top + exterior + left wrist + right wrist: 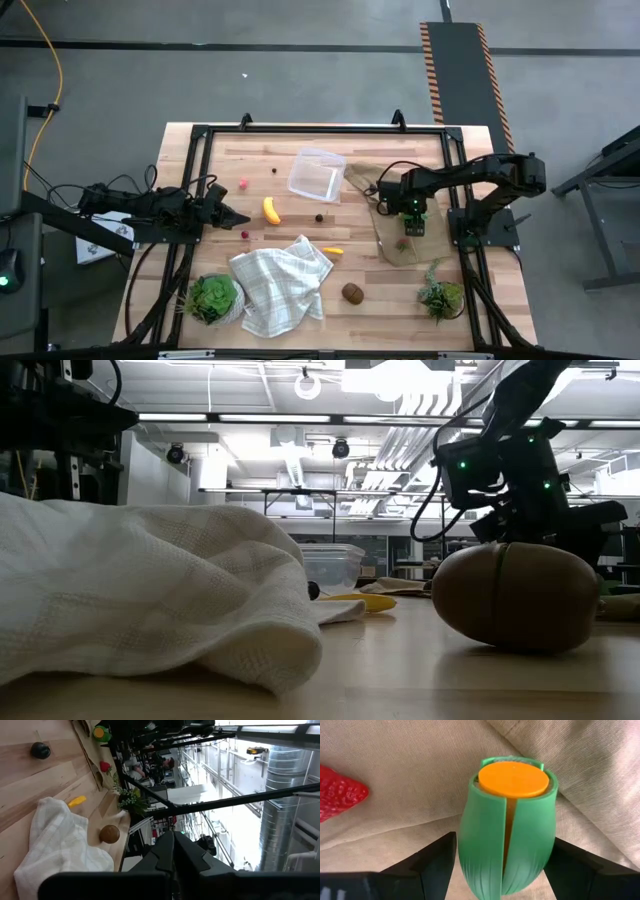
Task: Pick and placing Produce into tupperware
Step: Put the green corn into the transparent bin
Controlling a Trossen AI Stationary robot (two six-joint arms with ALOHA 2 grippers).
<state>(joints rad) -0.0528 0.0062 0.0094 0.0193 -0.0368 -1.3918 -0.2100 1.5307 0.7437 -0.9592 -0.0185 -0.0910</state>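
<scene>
Currently, going left to right across the surface [300, 330]: the left gripper [238, 216] waits at the left edge with its fingers [172, 852] clenched on nothing. Just beyond it lie a yellow banana [271, 209], a white checked cloth [280, 285] and a brown kiwi [352, 292]. The clear tupperware [317, 173] sits toward the far middle, apparently with no produce in it. Farther right, the right gripper [413, 224] hangs over a tan cloth [390, 215], its 2 fingers [432, 862] spread wide on either side of a green piece with an orange top [507, 827], not yet pinching it; a red strawberry [337, 792] lies just beside.

To grasp well, I would keep the green piece centred between the fingers, close squarely on its rounded sides so it cannot squirt out, and avoid catching cloth folds before lifting toward the tupperware.
</scene>
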